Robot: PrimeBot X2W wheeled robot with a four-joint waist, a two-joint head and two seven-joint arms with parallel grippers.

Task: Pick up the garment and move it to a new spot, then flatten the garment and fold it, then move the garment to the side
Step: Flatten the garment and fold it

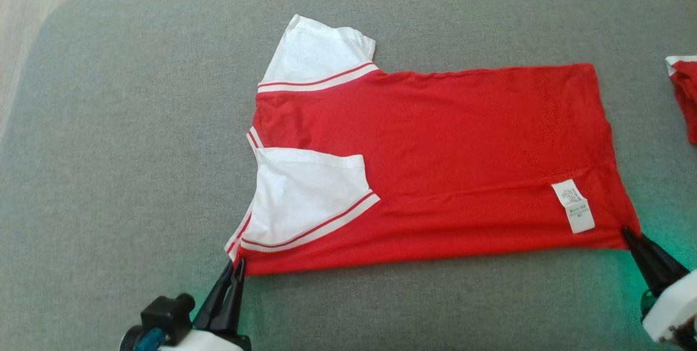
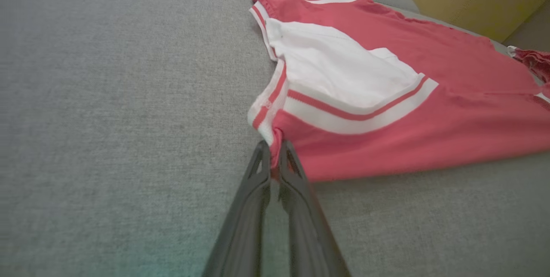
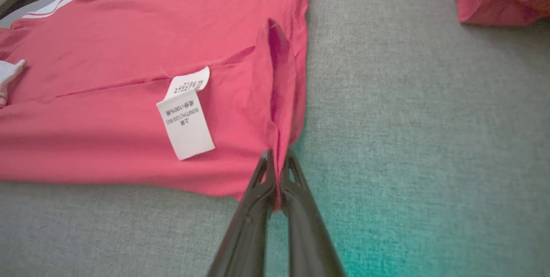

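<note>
Closest in, at the near left, the left claw (image 1: 238, 266) is clamped on the near-left corner of the shirt (image 1: 463, 149), just below the folded-in white sleeve (image 1: 310, 198). The shirt lies flat in the middle of the grey cushion (image 1: 136, 149), its long axis running left to right: collar and sleeves point left, the hem points right. By the label (image 1: 573, 205), the right claw (image 1: 626, 231) is closed on the near-right hem corner, holding only a thin raised ridge of cloth. That pinch may catch one layer alone, so a lift could peel the layers apart or slip free. Uneven pulling would skew the fold or shed the sleeve. A second red garment (image 1: 687, 95) lies far right.
</note>
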